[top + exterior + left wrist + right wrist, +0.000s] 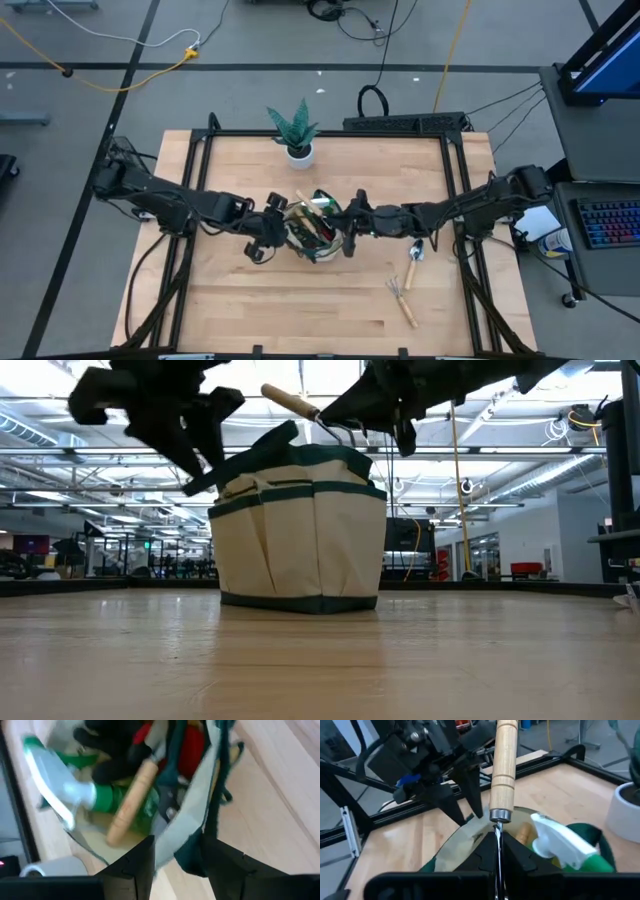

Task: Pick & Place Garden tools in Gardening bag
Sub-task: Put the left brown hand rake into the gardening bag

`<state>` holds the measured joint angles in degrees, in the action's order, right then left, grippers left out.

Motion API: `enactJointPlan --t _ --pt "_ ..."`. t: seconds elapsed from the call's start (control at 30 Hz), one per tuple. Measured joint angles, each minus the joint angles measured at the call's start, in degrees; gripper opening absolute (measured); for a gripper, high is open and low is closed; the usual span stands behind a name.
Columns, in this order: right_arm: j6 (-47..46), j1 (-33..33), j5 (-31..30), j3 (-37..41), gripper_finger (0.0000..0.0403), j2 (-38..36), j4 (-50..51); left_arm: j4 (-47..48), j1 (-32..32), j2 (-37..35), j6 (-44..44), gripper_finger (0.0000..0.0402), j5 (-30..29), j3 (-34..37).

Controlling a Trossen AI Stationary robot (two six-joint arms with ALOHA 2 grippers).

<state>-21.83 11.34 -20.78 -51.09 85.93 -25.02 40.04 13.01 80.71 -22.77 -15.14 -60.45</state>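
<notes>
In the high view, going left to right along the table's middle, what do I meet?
Left gripper → gardening bag → right gripper → trowel lying on the table. The hand rake below the trowel overlaps it in the order, so I leave it out.

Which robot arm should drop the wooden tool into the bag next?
The right one, probably. Its gripper already pinches the wooden-handled tool just above the gardening bag, while the left gripper is busy getting ready to grip the bag's rim.

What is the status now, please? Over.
Left gripper part open at gardening bag rim. Right gripper shut on wooden-handled tool over bag. Two tools remain on table. Nothing blocking.
</notes>
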Motion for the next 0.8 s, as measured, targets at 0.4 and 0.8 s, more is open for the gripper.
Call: enactJointPlan --t 0.4,0.8 --pt "-1.4 -0.6 0.0 0.0 0.0003 1.9 1.3 -4.7 1.4 3.3 -5.0 0.0159 -1.9 -0.1" --pt "-2.5 -1.2 0.0 0.0 0.0003 1.9 1.2 -8.2 0.0 3.3 -4.7 0.001 -1.5 -0.1"
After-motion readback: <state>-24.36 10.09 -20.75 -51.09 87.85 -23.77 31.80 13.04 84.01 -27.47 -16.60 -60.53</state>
